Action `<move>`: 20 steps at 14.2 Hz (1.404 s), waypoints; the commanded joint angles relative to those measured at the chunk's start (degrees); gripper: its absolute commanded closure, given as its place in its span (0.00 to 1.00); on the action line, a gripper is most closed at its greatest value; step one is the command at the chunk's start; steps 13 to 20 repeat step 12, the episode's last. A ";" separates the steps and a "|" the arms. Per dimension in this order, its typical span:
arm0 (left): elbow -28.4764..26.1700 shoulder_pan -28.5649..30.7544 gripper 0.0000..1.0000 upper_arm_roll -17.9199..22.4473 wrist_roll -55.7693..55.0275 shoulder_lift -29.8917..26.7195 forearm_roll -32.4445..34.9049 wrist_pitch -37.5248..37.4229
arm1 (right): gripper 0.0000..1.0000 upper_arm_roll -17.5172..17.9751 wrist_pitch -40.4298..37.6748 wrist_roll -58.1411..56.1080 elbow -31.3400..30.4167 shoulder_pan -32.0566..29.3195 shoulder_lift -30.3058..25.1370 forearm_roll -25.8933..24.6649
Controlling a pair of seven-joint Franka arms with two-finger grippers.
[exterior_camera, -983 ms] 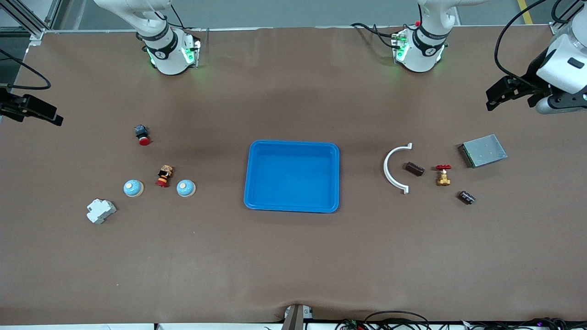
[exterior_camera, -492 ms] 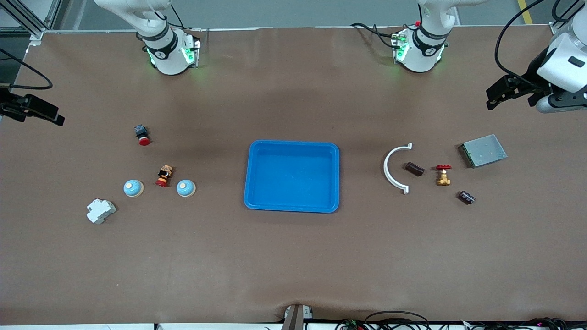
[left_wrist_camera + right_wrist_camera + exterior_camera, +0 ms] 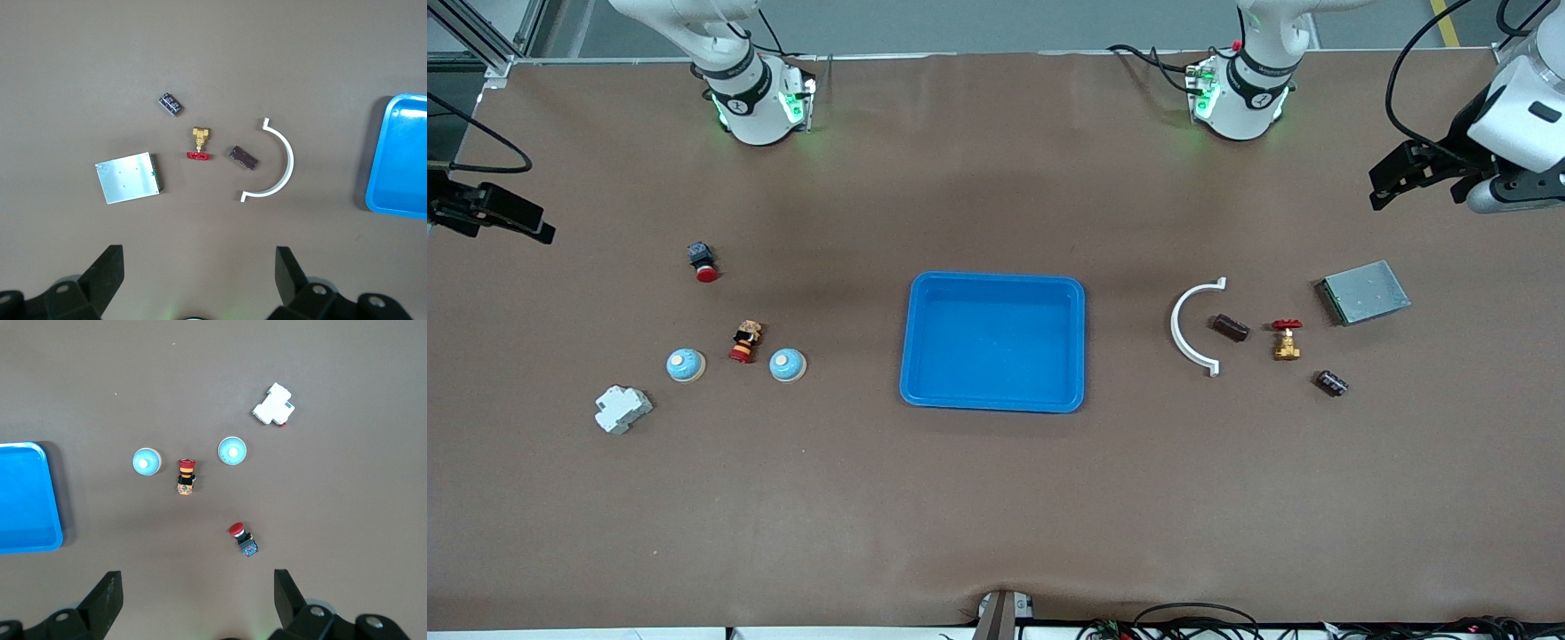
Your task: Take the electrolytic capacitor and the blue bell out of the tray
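Both grippers spread wide, holding nothing: left gripper [image 3: 1396,182] up over the table's left-arm end, right gripper [image 3: 511,222] over the right-arm end. Blue tray [image 3: 993,399] mid-table, w/ nothing in it. Two capacitors [image 3: 1332,383] [image 3: 1230,328] lie near the brass valve [image 3: 1286,340] (one beside the white clip [image 3: 1190,326]). Two bells [image 3: 686,364] [image 3: 787,364] flank a red-capped button [image 3: 744,342].

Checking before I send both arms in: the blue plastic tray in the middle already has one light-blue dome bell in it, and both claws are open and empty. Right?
Not quite. The blue plastic tray is empty; the front view shows both light-blue dome bells on the table toward the right arm's end. The left claw and right claw are indeed open and empty.
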 commanded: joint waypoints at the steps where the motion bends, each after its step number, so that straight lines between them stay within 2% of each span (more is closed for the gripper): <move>1: -0.42 0.36 0.00 -0.25 0.33 -1.81 -0.99 -0.51 | 0.00 0.23 -0.77 0.22 0.94 0.61 0.27 -0.80; 12: 3.79 -0.17 0.00 -0.25 -0.20 -0.41 -1.17 -2.34 | 0.00 0.23 -0.60 0.23 1.11 0.70 0.27 -0.80; 20: 3.79 -0.17 0.00 -0.25 -0.20 -0.41 -1.17 -2.34 | 0.00 0.23 -0.60 0.23 1.11 0.70 0.27 -0.80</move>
